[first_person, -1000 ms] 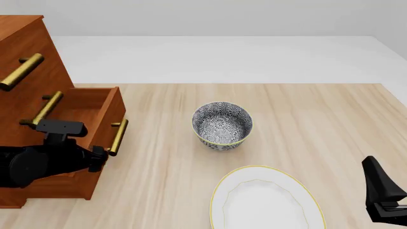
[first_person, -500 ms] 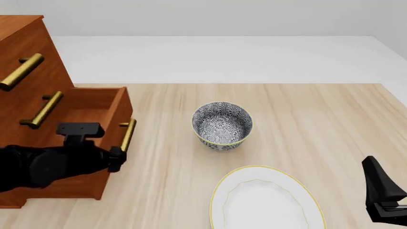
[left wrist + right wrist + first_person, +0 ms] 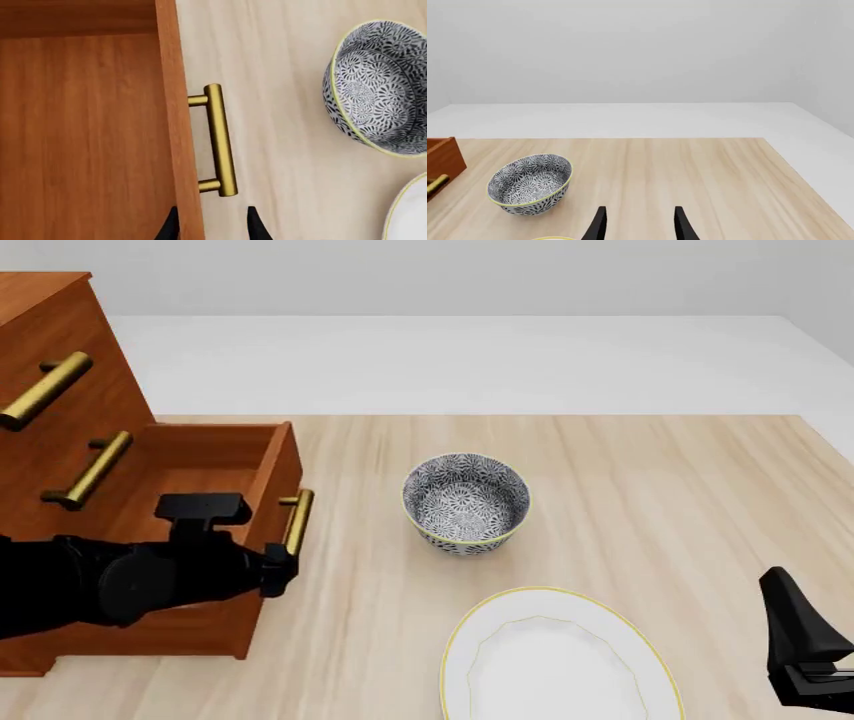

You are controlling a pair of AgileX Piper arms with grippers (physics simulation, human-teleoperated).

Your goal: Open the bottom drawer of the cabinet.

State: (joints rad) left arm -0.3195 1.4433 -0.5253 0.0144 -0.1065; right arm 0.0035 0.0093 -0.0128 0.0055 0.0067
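**Bottom drawer pulled out from cabinet; left end effector at drawer front**

The cabinet (image 3: 60, 370) stands at the far left of the worktop (image 3: 667, 490), its two upper drawers shut with their brass handles facing right. The bottom drawer (image 3: 200, 475) is drawn out to the right, its bare wooden interior open to view from above. Its front panel stands well forward of the cabinet face. The brass bar handle (image 3: 296, 522) sits on the outer face of that panel, on the side toward the patterned bowl (image 3: 466, 502).

The left end effector (image 3: 274, 575) is at the near end of the drawer front. In the left wrist view its two dark fingertips (image 3: 255, 227) straddle the edge of the drawer front panel (image 3: 180, 125), one to each side, just short of the handle's (image 3: 220, 140) nearer end. The fingers are parted by a narrow gap; whether they touch the panel cannot be told. They do not close on the handle.

The right end effector (image 3: 637, 225) sits at the near right corner of the worktop, well apart from everything, fingers slightly parted and holding nothing.

The bowl stands upright near the centre of the worktop, apart from the drawer. A white plate (image 3: 554, 665) with a yellow rim lies nearer the camera, beside the bowl without touching it.
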